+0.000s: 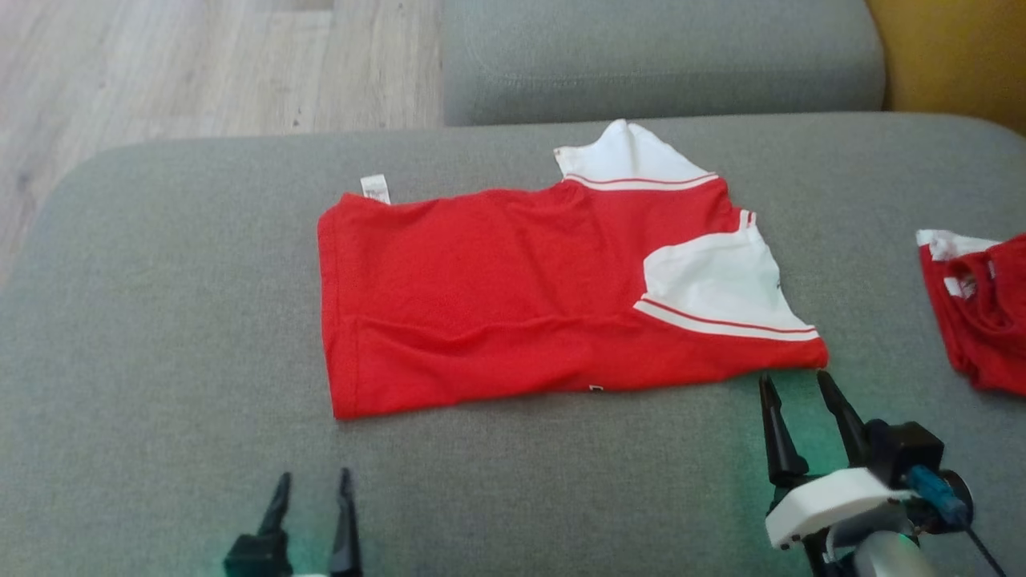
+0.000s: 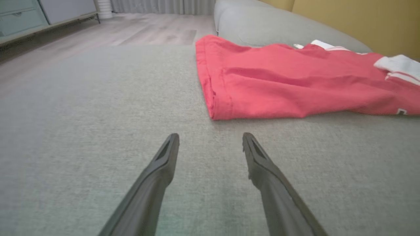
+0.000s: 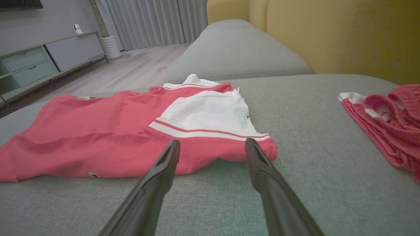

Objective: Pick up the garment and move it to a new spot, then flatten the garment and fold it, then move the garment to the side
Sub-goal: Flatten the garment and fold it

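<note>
If our right fingers [image 1: 776, 437], wide and empty like our left fingers [image 1: 345, 517], pinch only one layer, the garment [image 1: 497, 312] may unfold.

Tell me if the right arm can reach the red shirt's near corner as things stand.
Probably yes: the right arm has open jaws just short of the shirt, with bare sofa between.

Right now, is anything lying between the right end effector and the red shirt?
Nothing visible does. The open right end effector sits just short of the shirt, by its near corner, with a little bare grey cushion between them. The other red garment lies off to the right, out of that path.
</note>
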Controlling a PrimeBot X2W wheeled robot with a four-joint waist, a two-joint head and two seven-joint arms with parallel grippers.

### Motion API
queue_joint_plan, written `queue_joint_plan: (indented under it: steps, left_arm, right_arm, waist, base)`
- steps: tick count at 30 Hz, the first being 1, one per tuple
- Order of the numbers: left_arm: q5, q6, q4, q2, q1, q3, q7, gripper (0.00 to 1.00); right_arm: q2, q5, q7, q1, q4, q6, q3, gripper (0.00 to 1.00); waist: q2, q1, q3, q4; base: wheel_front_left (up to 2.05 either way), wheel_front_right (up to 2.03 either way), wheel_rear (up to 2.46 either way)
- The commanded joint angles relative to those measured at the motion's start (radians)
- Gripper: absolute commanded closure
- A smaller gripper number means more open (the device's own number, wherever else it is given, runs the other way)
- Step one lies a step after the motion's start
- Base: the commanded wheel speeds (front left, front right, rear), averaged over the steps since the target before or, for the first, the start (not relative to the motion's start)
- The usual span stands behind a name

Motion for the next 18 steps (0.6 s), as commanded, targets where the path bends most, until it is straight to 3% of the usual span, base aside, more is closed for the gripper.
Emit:
queue_joint_plan:
  steps: [1, 6, 18]
  left_arm:
    - [0.0, -0.027, -0.01, 0.007, -0.066, 0.006, -0.005, 0.0]
    - [-0.053, -0.074, 0.037, 0.007, -0.181, -0.001, -0.005, 0.0]
    - [-0.113, -0.101, 0.198, 0.007, -0.332, 0.05, -0.005, 0.0]
  right_arm:
    - [-0.002, 0.015, -0.011, -0.034, -0.027, -0.001, 0.026, 0.0]
    - [-0.002, 0.018, -0.011, -0.071, -0.034, -0.001, 0.04, 0.0]
    - [-0.002, 0.025, -0.011, -0.155, -0.054, -0.001, 0.024, 0.0]
  waist:
    - [0.0, 0.0001, 0.023, 0.0]
    - [0.0, 0.0001, 0.088, -0.016]
    - [0.0, 0.0001, 0.201, -0.081]
  base:
    - [0.0, 0.0, 0.0]
    - [0.0, 0.0, 0.0]
    - [0.0, 0.0, 0.0]
